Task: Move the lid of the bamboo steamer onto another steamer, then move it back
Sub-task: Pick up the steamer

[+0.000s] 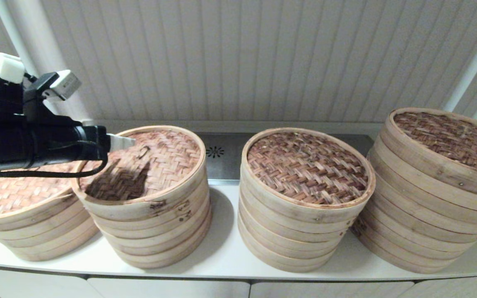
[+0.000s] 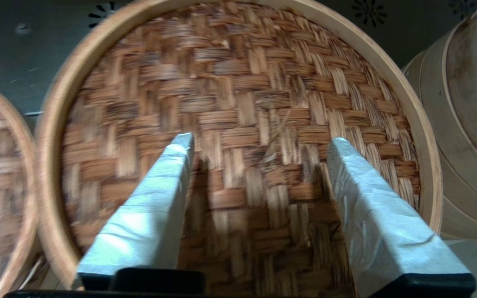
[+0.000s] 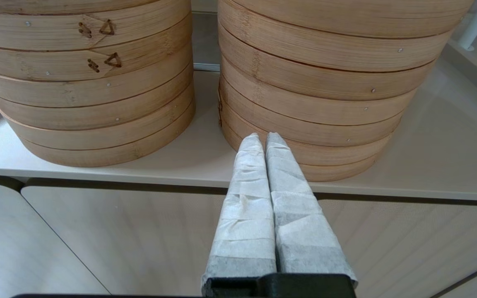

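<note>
Four stacks of bamboo steamers stand in a row on the white counter, each topped by a woven lid. My left gripper [image 1: 128, 142] hovers open just above the woven lid [image 1: 147, 163] of the second stack from the left. In the left wrist view its two white-wrapped fingers [image 2: 164, 182] spread wide over the lid's weave [image 2: 242, 103], with nothing between them. The far-left stack [image 1: 19, 215] sits partly under my left arm. My right gripper [image 3: 262, 138] is shut and empty, held low in front of the counter, pointing at the base of a stack [image 3: 317, 107].
The third stack [image 1: 307, 194] and the taller far-right stack [image 1: 437, 182] stand close together. A metal vent panel [image 1: 218, 157] lies behind the stacks against the ribbed wall. The counter's front edge [image 1: 238, 275] runs just before the stacks, with cabinet doors below.
</note>
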`<state>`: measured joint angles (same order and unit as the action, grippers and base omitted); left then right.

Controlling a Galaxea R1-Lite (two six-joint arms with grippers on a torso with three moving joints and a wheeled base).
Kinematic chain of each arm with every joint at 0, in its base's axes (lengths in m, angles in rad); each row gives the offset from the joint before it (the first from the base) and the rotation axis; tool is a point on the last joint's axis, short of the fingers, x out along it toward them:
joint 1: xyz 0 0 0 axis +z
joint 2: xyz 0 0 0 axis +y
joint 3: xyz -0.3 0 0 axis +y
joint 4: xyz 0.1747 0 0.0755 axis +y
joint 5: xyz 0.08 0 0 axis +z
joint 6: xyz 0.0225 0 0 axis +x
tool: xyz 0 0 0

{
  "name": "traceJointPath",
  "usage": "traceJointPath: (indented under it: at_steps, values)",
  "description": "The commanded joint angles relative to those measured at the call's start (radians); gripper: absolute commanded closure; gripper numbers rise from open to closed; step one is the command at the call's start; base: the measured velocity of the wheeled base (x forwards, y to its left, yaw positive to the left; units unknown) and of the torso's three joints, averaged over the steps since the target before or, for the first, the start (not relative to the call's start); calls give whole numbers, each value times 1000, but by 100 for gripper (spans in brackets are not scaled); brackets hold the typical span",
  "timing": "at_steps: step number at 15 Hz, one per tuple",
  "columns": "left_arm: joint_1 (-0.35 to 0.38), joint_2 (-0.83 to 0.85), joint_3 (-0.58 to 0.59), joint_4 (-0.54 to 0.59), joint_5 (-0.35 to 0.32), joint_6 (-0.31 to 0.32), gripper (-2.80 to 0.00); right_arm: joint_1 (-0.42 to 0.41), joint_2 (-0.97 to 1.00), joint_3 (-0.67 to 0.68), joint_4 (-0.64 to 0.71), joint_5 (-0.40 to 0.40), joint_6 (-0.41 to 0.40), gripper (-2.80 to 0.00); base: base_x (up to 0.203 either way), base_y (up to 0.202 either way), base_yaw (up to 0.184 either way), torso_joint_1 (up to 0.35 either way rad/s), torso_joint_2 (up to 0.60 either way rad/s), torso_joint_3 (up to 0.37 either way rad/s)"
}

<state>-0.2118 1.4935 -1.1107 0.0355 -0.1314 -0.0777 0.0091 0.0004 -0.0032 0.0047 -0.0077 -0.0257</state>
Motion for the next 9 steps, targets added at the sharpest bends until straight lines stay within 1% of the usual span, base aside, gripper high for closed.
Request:
traceJointPath:
  at_steps: [1, 4, 6, 9]
  values:
    - [-33, 47, -9, -4, 10, 7, -280, 0, -3, 0, 0, 0, 0, 0, 0, 0, 0, 0, 0, 0]
    - [-46, 102, -3, -87, 24, 79, -280, 0, -3, 2, 0, 2, 0, 0, 0, 0, 0, 0, 0, 0]
    - [-47, 124, 4, -130, 66, 97, -280, 0, -2, 2, 0, 2, 1, 0, 0, 0, 0, 0, 0, 0]
    - [-47, 125, 26, -131, 70, 105, -280, 0, -3, 2, 0, 3, 0, 0, 0, 0, 0, 0, 0, 0]
